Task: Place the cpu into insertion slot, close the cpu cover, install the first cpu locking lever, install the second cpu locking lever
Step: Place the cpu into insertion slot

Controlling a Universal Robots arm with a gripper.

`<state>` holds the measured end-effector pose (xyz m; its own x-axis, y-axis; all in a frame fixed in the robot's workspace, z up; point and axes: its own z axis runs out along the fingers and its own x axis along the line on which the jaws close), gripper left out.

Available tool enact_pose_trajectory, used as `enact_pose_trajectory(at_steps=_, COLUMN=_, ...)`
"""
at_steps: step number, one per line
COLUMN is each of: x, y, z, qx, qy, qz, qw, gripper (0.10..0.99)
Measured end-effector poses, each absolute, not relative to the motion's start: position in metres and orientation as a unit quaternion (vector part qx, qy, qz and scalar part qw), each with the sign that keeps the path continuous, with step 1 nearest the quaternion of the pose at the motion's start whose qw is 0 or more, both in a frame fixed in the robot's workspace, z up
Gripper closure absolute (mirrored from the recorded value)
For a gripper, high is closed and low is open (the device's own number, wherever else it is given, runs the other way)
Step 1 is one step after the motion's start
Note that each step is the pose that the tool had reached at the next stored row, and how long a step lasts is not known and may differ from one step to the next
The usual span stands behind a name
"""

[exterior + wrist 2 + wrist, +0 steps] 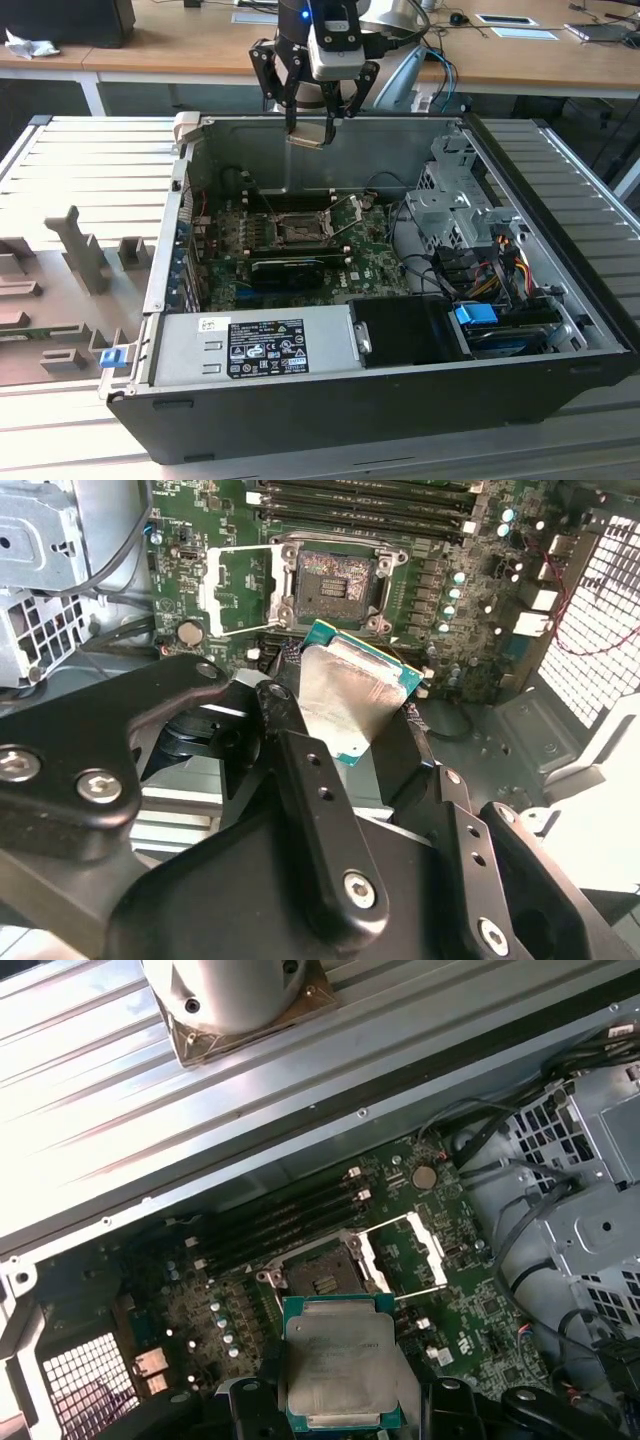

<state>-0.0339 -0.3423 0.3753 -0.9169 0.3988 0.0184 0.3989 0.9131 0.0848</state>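
cpu (pixel 340 1360) clamped in tool (pixel 310 128), well apart from uncovered insertion slot (pixel 320 1278)

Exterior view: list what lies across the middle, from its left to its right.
Grey fixture blocks, insertion slot, metal drive cage. The gripper holding the cpu is higher up, above the slot, so it is omitted.

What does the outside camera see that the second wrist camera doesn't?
Exterior view's own: the whole black computer case and a wooden desk behind it. Second wrist view's own, close up: the green edge of the cpu and the open cpu cover. Both: the gripper holding the cpu, and the empty insertion slot.
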Motion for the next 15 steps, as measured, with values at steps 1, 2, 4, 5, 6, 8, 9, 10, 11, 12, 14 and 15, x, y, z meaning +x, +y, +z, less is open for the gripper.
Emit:
enact_pose_trajectory(at_steps=1, x=-0.0339, y=-0.3423, z=0.3753, qx=-0.206, qy=-0.978, qz=-0.043, qw=0.000, gripper=0.557)
enact_pose_trajectory(at_steps=2, x=-0.0339, y=-0.3423, z=0.3753, qx=-0.208, qy=-0.977, qz=-0.043, qw=0.000, gripper=0.557)
enact_pose_trajectory(at_steps=4, x=-0.0339, y=-0.3423, z=0.3753, qx=-0.212, qy=-0.976, qz=-0.043, qw=0.000, gripper=0.557)
enact_pose_trajectory(at_steps=5, x=-0.0339, y=-0.3423, z=0.3753, qx=-0.213, qy=-0.976, qz=-0.043, qw=0.000, gripper=0.557)
enact_pose_trajectory(at_steps=6, x=-0.0339, y=-0.3423, z=0.3753, qx=-0.215, qy=-0.976, qz=-0.043, qw=0.000, gripper=0.557)
enact_pose_trajectory(at_steps=8, x=-0.0339, y=-0.3423, z=0.3753, qx=-0.220, qy=-0.975, qz=-0.043, qw=0.000, gripper=0.557)
enact_pose_trajectory(at_steps=9, x=-0.0339, y=-0.3423, z=0.3753, qx=-0.221, qy=-0.974, qz=-0.043, qw=0.000, gripper=0.557)
enact_pose_trajectory(at_steps=10, x=-0.0339, y=-0.3423, z=0.3753, qx=-0.223, qy=-0.974, qz=-0.043, qw=-0.001, gripper=0.557)
enact_pose_trajectory(at_steps=11, x=-0.0338, y=-0.3423, z=0.3752, qx=-0.224, qy=-0.974, qz=-0.043, qw=-0.001, gripper=0.557)
enact_pose_trajectory(at_steps=12, x=-0.0338, y=-0.3423, z=0.3752, qx=-0.227, qy=-0.973, qz=-0.043, qw=-0.001, gripper=0.557)
enact_pose_trajectory(at_steps=14, x=-0.0339, y=-0.3423, z=0.3752, qx=-0.230, qy=-0.972, qz=-0.043, qw=-0.001, gripper=0.557)
enact_pose_trajectory(at_steps=15, x=-0.0338, y=-0.3423, z=0.3752, qx=-0.232, qy=-0.972, qz=-0.043, qw=-0.001, gripper=0.557)
